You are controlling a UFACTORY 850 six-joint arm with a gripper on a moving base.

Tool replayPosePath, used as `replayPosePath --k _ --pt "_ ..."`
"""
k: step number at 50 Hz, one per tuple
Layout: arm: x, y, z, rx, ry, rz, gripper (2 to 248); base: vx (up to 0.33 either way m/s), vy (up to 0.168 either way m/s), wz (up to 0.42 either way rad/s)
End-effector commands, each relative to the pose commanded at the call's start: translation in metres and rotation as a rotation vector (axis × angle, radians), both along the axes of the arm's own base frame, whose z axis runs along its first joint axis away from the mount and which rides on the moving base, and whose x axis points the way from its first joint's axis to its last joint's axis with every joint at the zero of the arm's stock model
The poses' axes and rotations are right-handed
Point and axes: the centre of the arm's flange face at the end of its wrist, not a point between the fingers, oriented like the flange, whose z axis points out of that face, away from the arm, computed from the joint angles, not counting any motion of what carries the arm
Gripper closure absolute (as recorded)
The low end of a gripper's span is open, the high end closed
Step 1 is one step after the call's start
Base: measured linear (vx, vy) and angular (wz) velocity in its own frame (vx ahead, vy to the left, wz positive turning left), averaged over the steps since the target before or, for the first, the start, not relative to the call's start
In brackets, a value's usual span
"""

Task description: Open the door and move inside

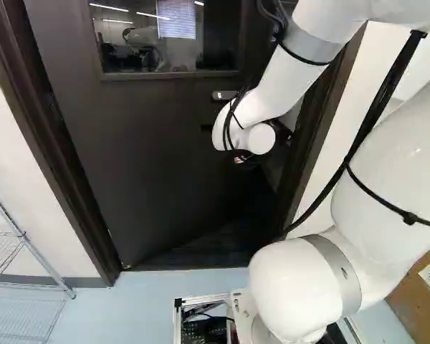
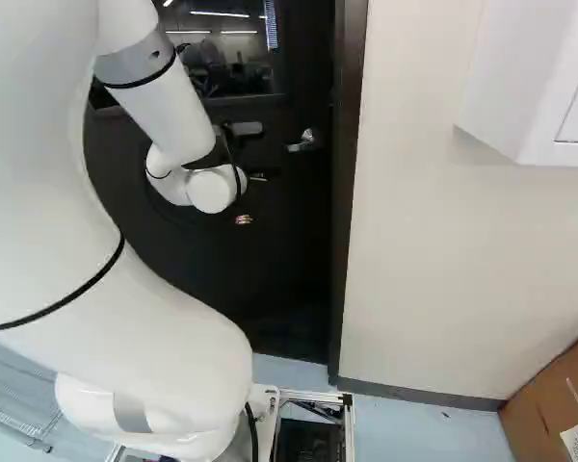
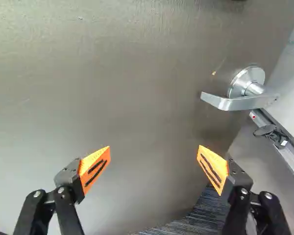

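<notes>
Behind the arm's wrist, my gripper (image 1: pixel 241 160) is mostly hidden in the left base view, close to the dark door (image 1: pixel 150 158). The door stands partly swung inward, with dark floor showing below its slanted bottom edge. In the wrist view my gripper (image 3: pixel 154 169) is open wide, with nothing between its fingers and the door's flat face ahead. The silver lever handle (image 3: pixel 240 101) is ahead and off to one side, beyond one orange pad and apart from it. That handle (image 2: pixel 304 141) also shows in the right base view.
The dark door frame (image 2: pixel 347 192) stands close on the right. A white wall cabinet (image 2: pixel 530 87) and a cardboard box (image 2: pixel 554 409) are further right. A wire rack (image 1: pixel 29 251) stands left of the doorway. Another robot shows through the door's window (image 1: pixel 165 36).
</notes>
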Motion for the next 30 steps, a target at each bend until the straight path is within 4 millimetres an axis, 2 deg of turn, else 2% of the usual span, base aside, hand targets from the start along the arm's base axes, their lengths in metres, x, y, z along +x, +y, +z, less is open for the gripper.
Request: replayPosePath --k 30 --pt "0.051 0.013 0.001 0.011 0.000 0.003 3 0.000 0.000 0.000"
